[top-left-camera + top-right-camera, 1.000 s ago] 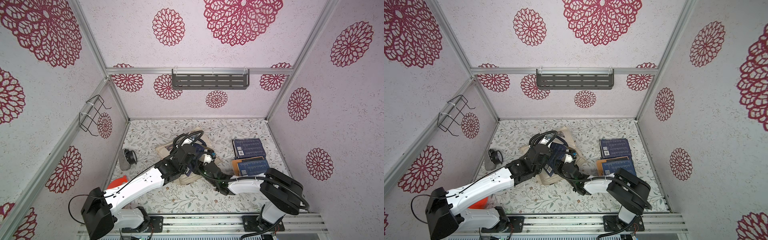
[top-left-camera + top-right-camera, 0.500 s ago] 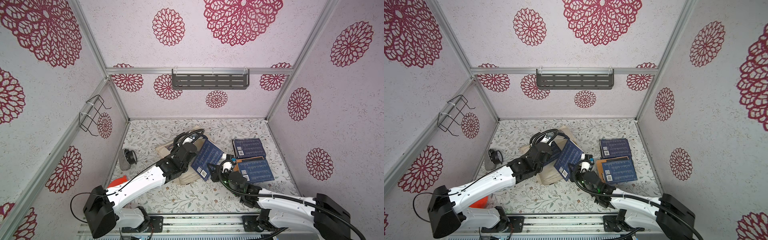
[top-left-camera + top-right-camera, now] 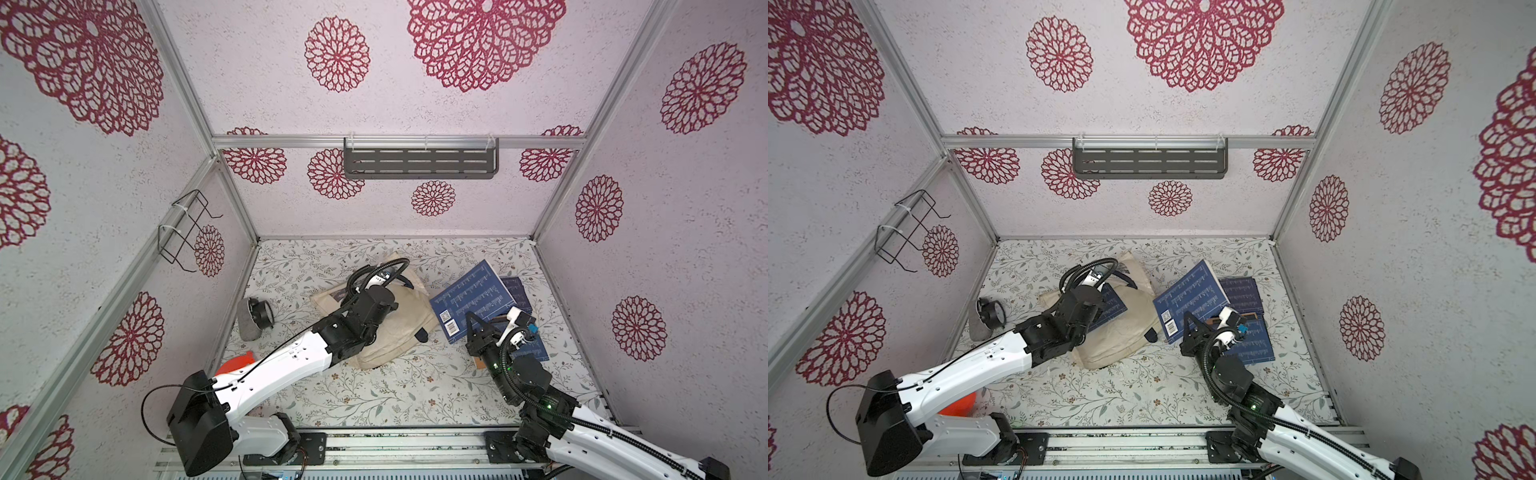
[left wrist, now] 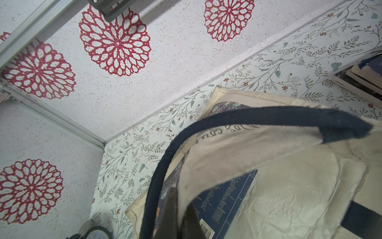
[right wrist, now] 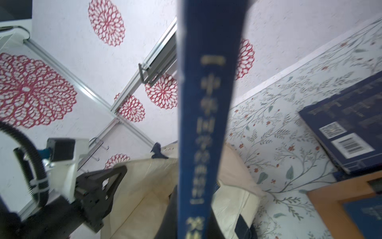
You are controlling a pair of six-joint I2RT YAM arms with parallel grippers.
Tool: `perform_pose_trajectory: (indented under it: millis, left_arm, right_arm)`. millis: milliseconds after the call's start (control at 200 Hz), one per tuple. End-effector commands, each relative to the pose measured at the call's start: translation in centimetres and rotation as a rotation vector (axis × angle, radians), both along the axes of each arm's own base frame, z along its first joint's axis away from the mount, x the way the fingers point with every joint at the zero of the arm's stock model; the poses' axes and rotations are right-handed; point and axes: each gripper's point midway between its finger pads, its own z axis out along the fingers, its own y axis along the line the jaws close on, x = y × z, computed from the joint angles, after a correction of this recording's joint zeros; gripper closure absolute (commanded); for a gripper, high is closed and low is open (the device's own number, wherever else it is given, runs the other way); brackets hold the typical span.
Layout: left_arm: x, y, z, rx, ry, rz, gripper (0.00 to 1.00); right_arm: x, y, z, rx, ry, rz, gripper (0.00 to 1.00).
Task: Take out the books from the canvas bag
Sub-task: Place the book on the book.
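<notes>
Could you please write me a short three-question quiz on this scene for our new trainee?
1. True or false: the right gripper holds a thin dark-blue paperback book outside the cream canvas bag with navy strap handles.
2. What does the left gripper pinch? A) the bag's fabric rim B) an orange book C) nothing
3. Is the bag empty?
Key: 1 true; 2 A; 3 no, a dark-blue book with a barcode lies in its mouth.

Top views look down alike; close wrist views share the bag [image 4: 289,186]
</notes>
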Motion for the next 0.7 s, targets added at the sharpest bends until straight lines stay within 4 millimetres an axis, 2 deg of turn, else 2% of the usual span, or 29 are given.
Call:
perform_pose_trajectory:
  millis: [0, 160, 270, 415, 490, 565, 695]
  left_arm:
    - [0.4, 0.1, 0.7, -0.018, -0.008, 0.020, 1.00]
    - [0.4, -0.2, 0.5, -0.015, -0.005, 0.008, 1.00]
    - [0.3, -0.4, 0.4, -0.014, -0.003, 0.002, 1.00]
    - [0.2, -0.6, 0.3, -0.007, -0.003, -0.003, 1.00]
    - [0.2, -0.5, 0.5, -0.006, -0.006, -0.004, 1.00]
    - [0.1, -0.5, 0.6, -0.011, -0.011, -0.004, 1.00]
    - [0.1, -0.4, 0.7, -0.010, -0.015, -0.002, 1.00]
  right_arm:
    - [1.2, -2.9, 1.1, 0.079, -0.012, -0.123, 1.00]
    - [4.0, -4.7, 0.9, 0.167, 0.036, -0.148, 1.00]
    - [5.4, -5.8, 1.4, 0.242, 0.012, -0.146, 1.00]
    - [7.2, -7.9, 1.1, 0.255, 0.032, -0.195, 1.00]
    - [8.2, -9.3, 0.2, 0.249, 0.050, -0.230, 1.00]
    - [9.4, -10.5, -1.5, 0.290, 0.109, -0.243, 1.00]
    - [11.4, -11.4, -3.8, 0.380, 0.167, -0.200, 1.00]
